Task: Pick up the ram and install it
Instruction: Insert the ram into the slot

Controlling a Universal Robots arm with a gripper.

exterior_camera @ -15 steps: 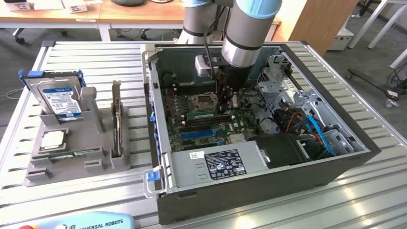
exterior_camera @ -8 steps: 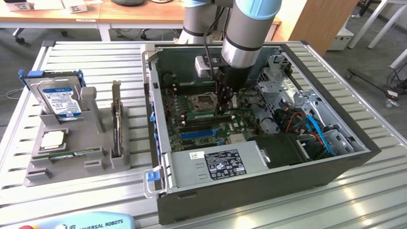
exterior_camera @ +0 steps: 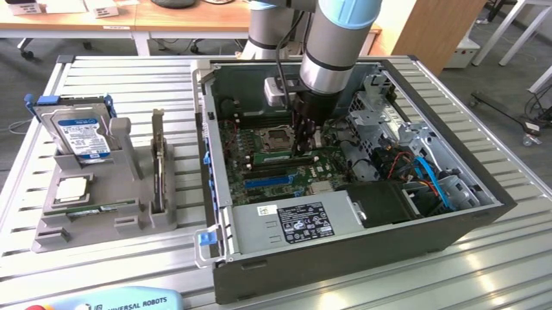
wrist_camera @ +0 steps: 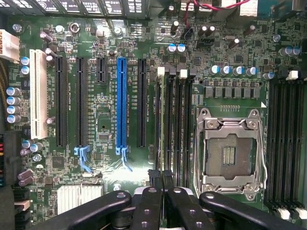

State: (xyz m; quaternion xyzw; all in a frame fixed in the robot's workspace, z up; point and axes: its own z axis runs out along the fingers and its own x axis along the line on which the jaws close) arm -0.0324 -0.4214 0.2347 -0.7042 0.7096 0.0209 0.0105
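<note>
**A:** Item 1, ram (exterior_camera: 99, 208). Loc. requested.

**B:** Entered as a thin green stick, laid flat along the near side of the grey tray (exterior_camera: 52, 242), just in front of the processor chip (exterior_camera: 72, 187) and hard drive (exterior_camera: 82, 132). The tray is set twd the counter (exterior_camera: 129, 84) edge at the exterior view's left. The PC case (exterior_camera: 345, 271) is set beside it, twd the opposite edge.

**A:** Handling?

**B:** Judged light, stiff, thin and fragile. Chips and contact edge are not to be pressed, and the board is not to be bent. It is best taken by both flat faces near mid-length, with the contacts kept clear. Some slip is to be expected under a light pinch (est. only).

**A:** Item 2, claw (exterior_camera: 302, 152). State?

**B:** The tips are seen brought together in the wrist view (wrist_camera: 160, 175), with hardly any gap. The claw is held low inside the case, over the memory slots (wrist_camera: 175, 124) beside the empty CPU socket (wrist_camera: 229, 153). It is well apart from the tray, and the ram there is not touched.

**A:** Not made out?

**B:** Whether anything thin is pinched betw. the tips can't be told. Whether the green module at the slots is fully seated is unclear, since it is seen from above. The ram's label and notch can't be read, and part of it is masked by the tray ribs. In the exterior view the claw's tips are lost against the dark board.
</note>
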